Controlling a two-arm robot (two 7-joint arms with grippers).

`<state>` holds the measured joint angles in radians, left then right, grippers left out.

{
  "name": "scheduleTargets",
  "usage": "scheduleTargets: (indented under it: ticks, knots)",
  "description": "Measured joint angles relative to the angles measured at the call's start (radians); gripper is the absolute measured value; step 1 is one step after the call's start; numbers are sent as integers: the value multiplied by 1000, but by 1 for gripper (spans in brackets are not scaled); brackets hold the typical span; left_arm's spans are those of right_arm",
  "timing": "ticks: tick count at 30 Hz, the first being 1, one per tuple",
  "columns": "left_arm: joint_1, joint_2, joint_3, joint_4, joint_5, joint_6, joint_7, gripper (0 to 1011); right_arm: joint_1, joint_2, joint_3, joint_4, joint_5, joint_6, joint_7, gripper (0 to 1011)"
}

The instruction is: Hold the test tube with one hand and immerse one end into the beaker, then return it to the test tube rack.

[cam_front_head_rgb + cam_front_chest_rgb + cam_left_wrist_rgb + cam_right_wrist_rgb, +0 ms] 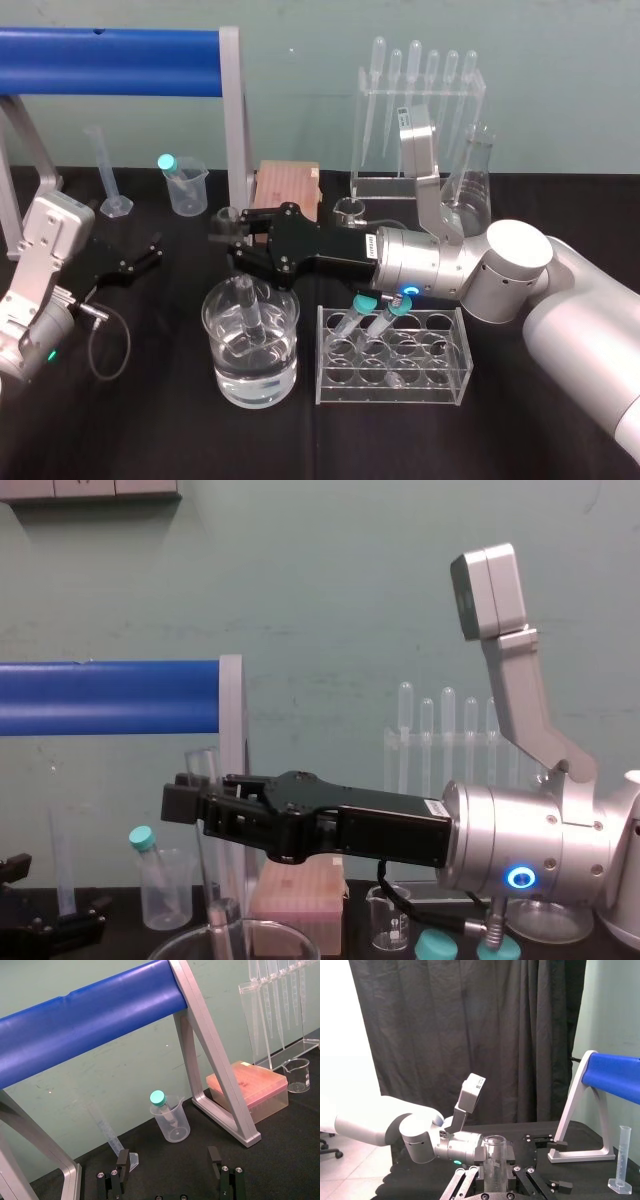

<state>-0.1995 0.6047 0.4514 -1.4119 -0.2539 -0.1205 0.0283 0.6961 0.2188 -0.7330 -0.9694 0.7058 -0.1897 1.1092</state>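
The clear test tube stands upright with its lower end down in the water of the wide glass beaker. My right gripper reaches in from the right above the beaker and is shut on the tube's upper part. In the right wrist view the tube sits between the two black fingers. From the chest the tube runs down past the gripper to the beaker rim. The clear test tube rack stands right of the beaker with two teal-capped tubes. My left gripper rests open at the left.
A blue bar on a metal frame crosses the back left. Behind stand a graduated cylinder, a small plastic beaker with a teal-capped tube, a pink box, a small glass beaker, a pipette stand and a conical flask.
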Motion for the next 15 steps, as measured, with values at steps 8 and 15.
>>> scheduleTargets:
  ticks: [8, 15]
  knots:
    - [0, 0, 0, 0, 0, 0, 0, 1000, 0, 0, -1, 0, -1, 0, 0, 225]
    - [0, 0, 0, 0, 0, 0, 0, 1000, 0, 0, -1, 0, -1, 0, -1, 225]
